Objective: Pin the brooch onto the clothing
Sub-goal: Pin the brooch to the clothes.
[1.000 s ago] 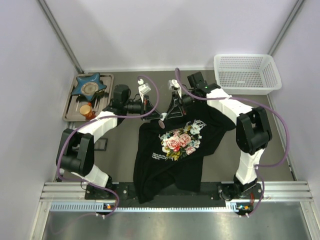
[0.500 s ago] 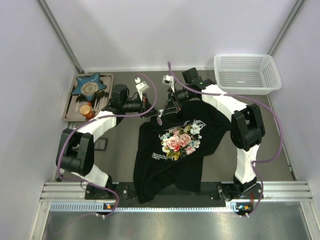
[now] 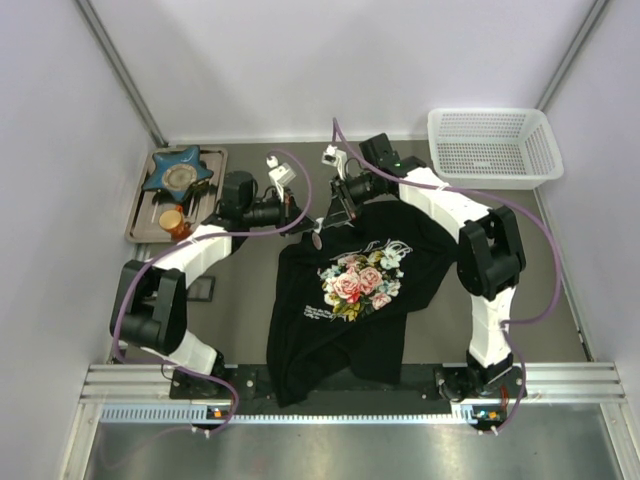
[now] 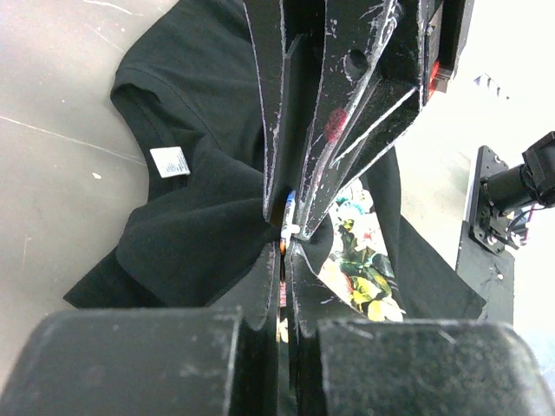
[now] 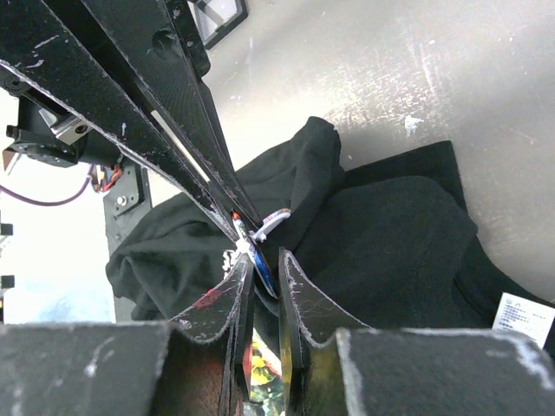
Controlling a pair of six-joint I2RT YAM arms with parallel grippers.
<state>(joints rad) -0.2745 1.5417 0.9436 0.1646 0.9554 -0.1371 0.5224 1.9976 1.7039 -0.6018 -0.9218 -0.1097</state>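
The brooch (image 3: 316, 240), a small pale round piece, hangs above the collar end of the black rose-print T-shirt (image 3: 350, 300), which lies crumpled on the table. My left gripper (image 3: 311, 231) comes from the left and is shut on the brooch, seen edge-on between its fingers in the left wrist view (image 4: 287, 232). My right gripper (image 3: 323, 229) comes from the back right. Its tips meet the same spot, a narrow gap pinching the brooch's blue-edged disc (image 5: 263, 260) and white clasp. The shirt lies below both grippers (image 4: 199, 217) (image 5: 390, 234).
A white mesh basket (image 3: 495, 145) stands at the back right. A tray (image 3: 140, 215) at the back left holds a blue star dish (image 3: 178, 172) and an orange piece (image 3: 172, 218). A small black box (image 3: 205, 290) lies left of the shirt.
Both grippers have moved slightly left and toward the back with the brooch between them. The right arm has swung furthest. The shirt has not moved.
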